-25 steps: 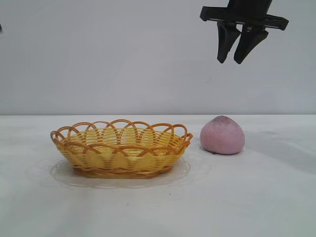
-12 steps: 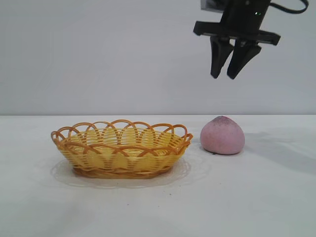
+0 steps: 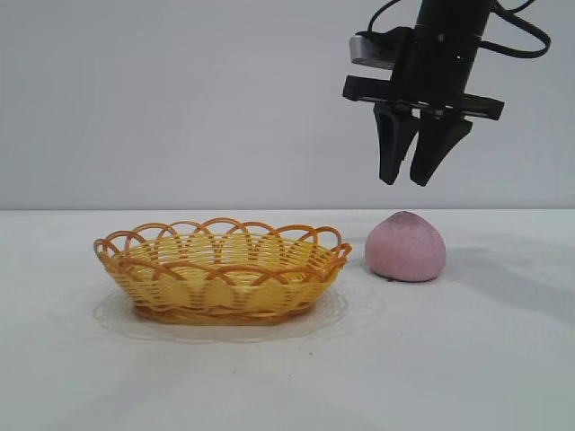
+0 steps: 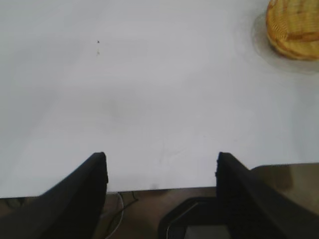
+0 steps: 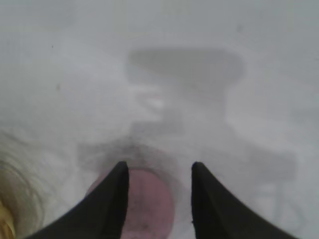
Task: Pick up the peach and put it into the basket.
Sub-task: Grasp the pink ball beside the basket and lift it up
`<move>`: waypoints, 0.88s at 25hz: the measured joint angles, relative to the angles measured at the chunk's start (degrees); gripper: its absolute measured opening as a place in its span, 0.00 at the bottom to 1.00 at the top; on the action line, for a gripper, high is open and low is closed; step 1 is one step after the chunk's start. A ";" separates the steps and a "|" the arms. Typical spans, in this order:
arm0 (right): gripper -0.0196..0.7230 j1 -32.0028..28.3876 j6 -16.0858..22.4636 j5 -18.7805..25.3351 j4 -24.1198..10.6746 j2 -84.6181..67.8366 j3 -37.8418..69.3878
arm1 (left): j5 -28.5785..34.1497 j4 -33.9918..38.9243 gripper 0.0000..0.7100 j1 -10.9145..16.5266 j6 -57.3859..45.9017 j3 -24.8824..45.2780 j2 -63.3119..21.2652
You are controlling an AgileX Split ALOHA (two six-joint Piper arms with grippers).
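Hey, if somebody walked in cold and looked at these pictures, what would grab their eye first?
Probably the right gripper, hanging in the air directly above the peach with its jaws slightly parted and pointing down. Next, the yellow-orange basket, standing on the white table just left of the peach with nothing in it.

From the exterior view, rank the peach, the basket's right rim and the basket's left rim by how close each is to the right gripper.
1. The peach, on the table just below the right gripper, apart from it.
2. The right rim of the basket, lower and to the left.
3. The left rim, across the basket, farthest.
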 joint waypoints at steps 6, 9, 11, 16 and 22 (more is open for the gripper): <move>0.38 0.00 -1.06 3.94 0.55 0.00 0.00 | 0.71 -1.52 0.58 0.00 0.86 -0.64 -5.76; 0.38 0.00 -1.70 5.26 1.63 0.00 0.00 | 0.82 -1.25 0.58 0.00 1.05 -2.77 -5.91; 0.38 0.00 -2.14 6.69 2.53 0.00 0.00 | 0.82 -0.78 0.58 0.00 1.39 -3.85 -5.91; 0.38 0.00 -2.54 8.66 4.21 0.15 0.00 | 0.82 1.57 0.58 0.00 3.62 -4.10 -5.91; 0.38 0.00 -4.05 9.45 7.08 3.08 -0.11 | 0.93 3.54 0.58 0.00 3.91 3.86 -6.13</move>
